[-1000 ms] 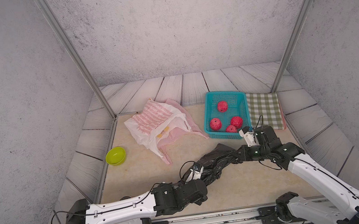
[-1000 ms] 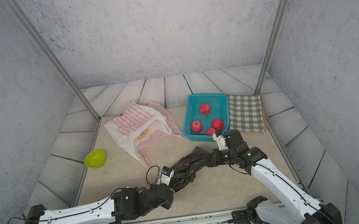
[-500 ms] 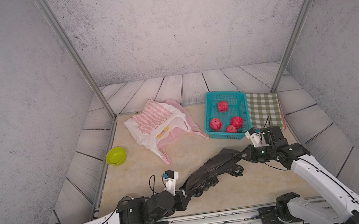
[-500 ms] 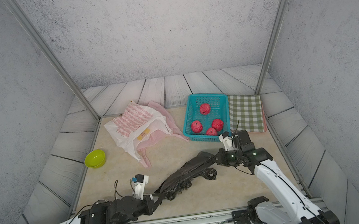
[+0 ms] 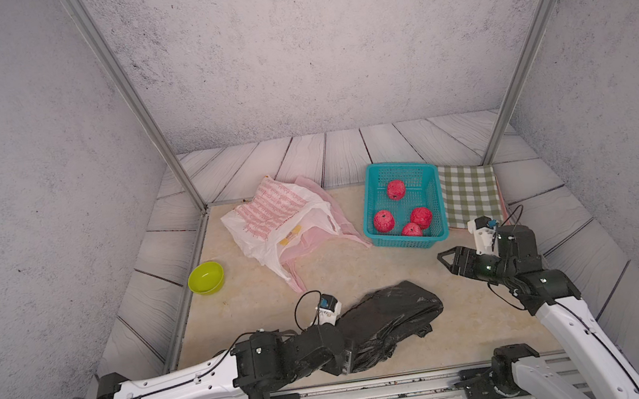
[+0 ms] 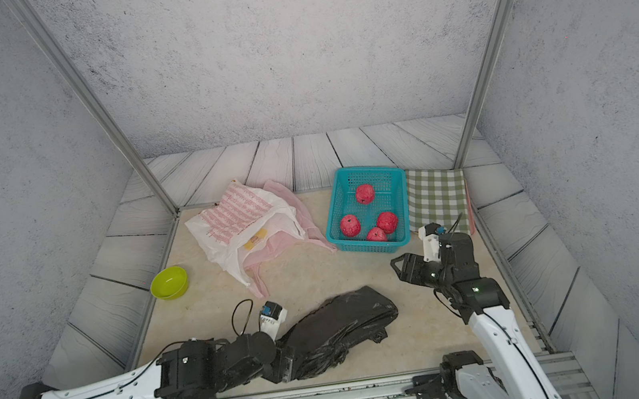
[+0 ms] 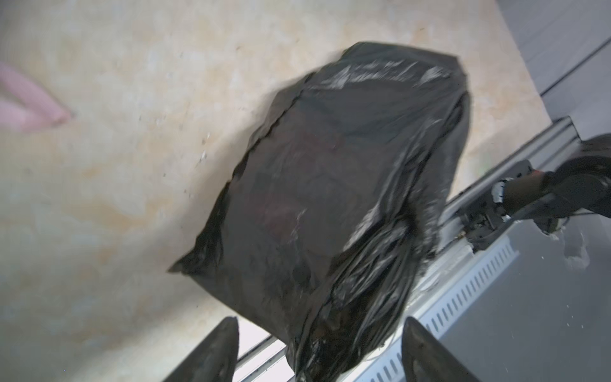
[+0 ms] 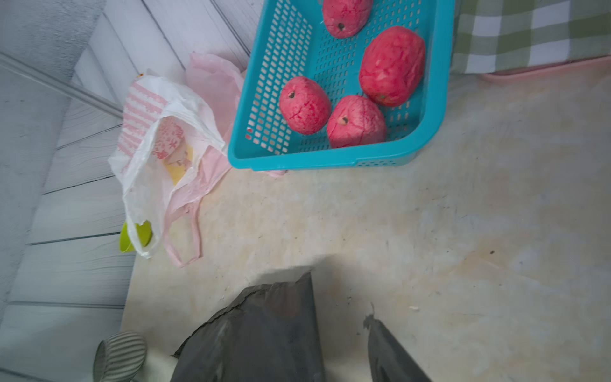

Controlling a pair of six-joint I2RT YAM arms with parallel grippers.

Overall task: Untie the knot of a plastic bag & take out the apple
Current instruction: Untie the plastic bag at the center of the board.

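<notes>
While neither gripper has hold of anything, the black bag point(image 5: 392, 316) lies flat on the surface point(image 5: 471, 314), at about 6 o'clock in both top views.

Long axis: roughly 8 to 2 o'clock. The gathered, wrinkled end is at the 8 o'clock tip.

Left gripper point(image 7: 319, 325) sits at that tip, jaws spread wide. The bunched end lies between them, unpinched.

Right gripper point(image 5: 446, 262) stands off the 2 o'clock end, clear of the plastic, jaws parted and empty, near the front corner of the teal basket point(image 5: 407, 244).

No sight of the task's apple; judged to be inside the bag. Four red apples point(image 5: 384, 220) sit in the basket.

Cannot tell whether the knot is tied or loose.

Judgement: the left arm is much the nearer. The next grasp turns on closing at the 8 o'clock end, with the right coming in along the axis from 2 o'clock.
</notes>
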